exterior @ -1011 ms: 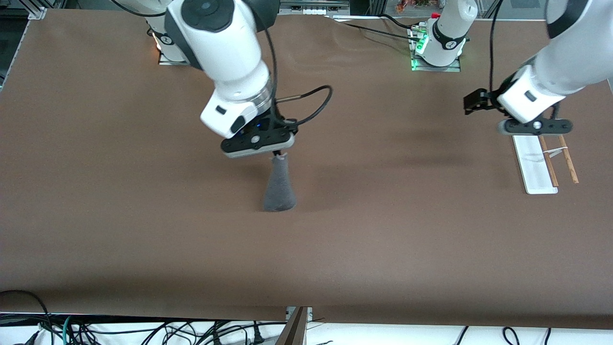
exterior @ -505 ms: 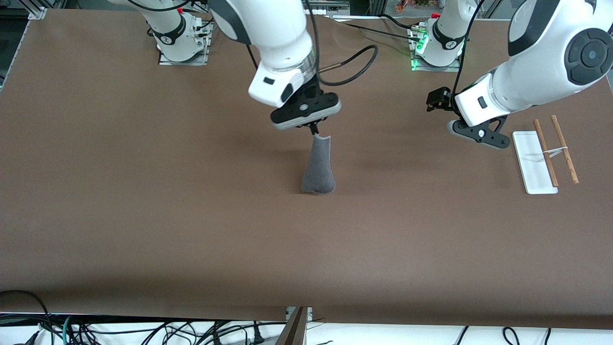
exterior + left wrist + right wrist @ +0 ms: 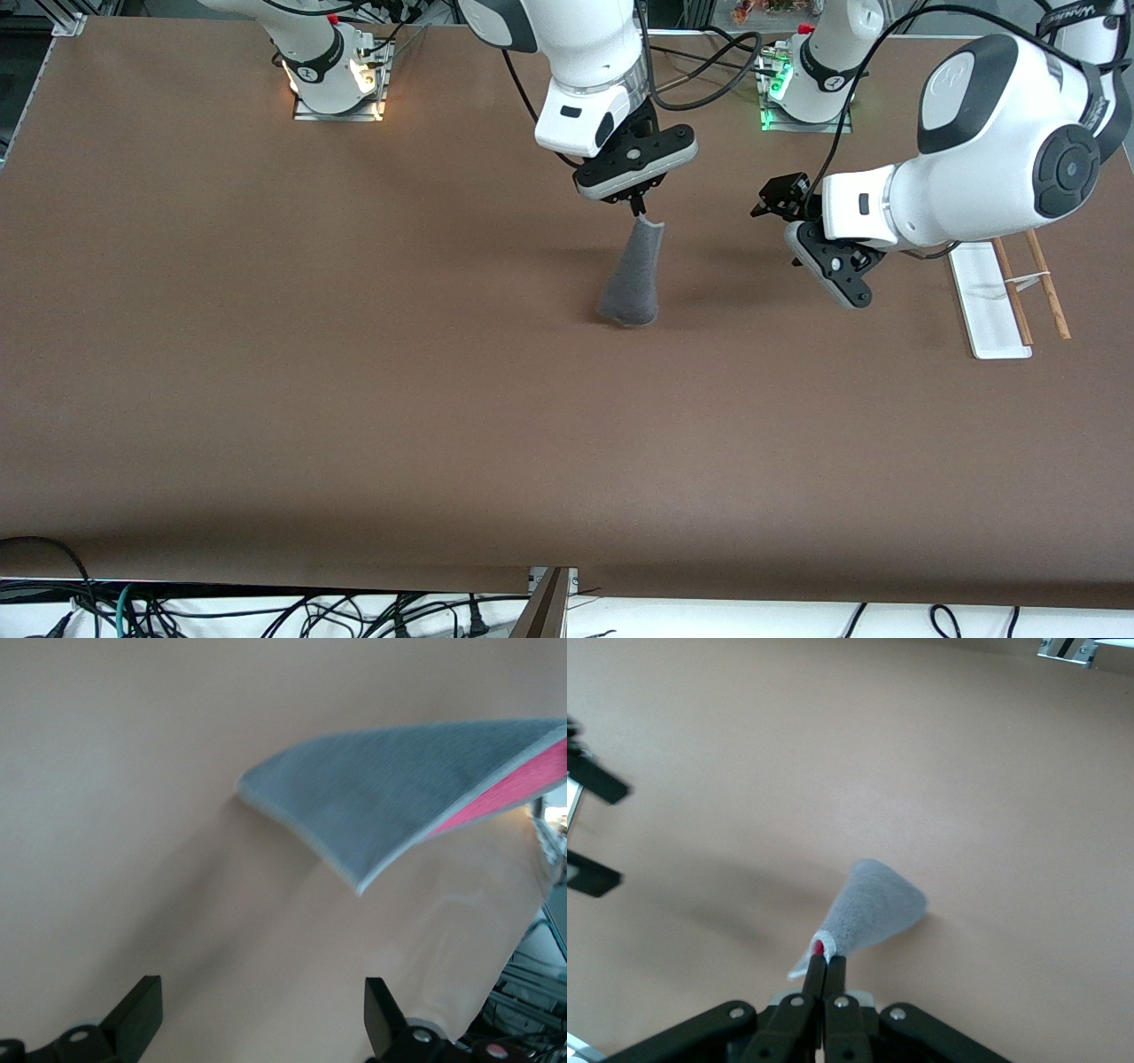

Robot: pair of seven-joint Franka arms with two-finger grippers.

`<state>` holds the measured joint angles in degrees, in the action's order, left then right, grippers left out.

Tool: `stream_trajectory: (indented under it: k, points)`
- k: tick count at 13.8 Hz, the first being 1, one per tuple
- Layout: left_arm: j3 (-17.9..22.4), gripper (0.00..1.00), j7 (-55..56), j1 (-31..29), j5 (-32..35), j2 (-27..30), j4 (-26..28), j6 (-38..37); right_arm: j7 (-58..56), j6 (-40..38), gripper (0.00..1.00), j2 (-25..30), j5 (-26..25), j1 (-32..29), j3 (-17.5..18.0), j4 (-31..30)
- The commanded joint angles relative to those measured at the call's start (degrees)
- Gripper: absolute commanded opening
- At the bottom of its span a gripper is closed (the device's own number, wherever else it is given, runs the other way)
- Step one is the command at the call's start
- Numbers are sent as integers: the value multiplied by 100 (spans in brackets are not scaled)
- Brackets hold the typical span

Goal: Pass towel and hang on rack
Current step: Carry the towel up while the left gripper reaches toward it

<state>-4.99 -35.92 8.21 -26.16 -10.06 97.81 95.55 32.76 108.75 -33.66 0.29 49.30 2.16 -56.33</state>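
Observation:
The towel [image 3: 632, 282] hangs as a dark grey cone over the middle of the table, and my right gripper [image 3: 639, 210] is shut on its top corner. In the right wrist view the fingertips [image 3: 825, 964] pinch the pale edge, with a bit of red showing, and the towel [image 3: 873, 906] hangs below them. My left gripper [image 3: 819, 264] hovers open beside the towel, between it and the rack [image 3: 1010, 292]. Its fingers [image 3: 140, 1020] stand wide apart with nothing between them. In the left wrist view the towel [image 3: 399, 788] is ahead of them, pink inside.
The rack's white base [image 3: 985, 306] and two brown rods [image 3: 1032, 283] lie at the left arm's end of the table. Both arm bases [image 3: 811, 84] stand along the edge farthest from the front camera. Cables hang below the table edge nearest to it.
My right gripper has carried the towel toward the left arm's end and toward the bases. My left arm has swung from over the rack toward the towel.

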Motion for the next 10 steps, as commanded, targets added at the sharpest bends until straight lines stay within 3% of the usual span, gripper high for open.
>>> stream_trajectory:
  k: [1, 4, 6, 10]
  points:
    - [7, 100, -1676, -276, -800, 92, 667, 497, 90, 41, 0, 18, 23, 79, -32, 17]
    - [-1, 100, -3269, -347, -1995, 371, 1772, 1340, 90, 76, 0, 18, 15, 88, -40, 17]
    - [-150, 100, -3448, -286, -2436, 828, 2407, 1851, 82, 85, 0, 18, 15, 88, -40, 17]
    - [-869, 100, -3475, -303, -2753, 1225, 3260, 3079, 64, 94, 0, 26, 23, 79, -49, 26]
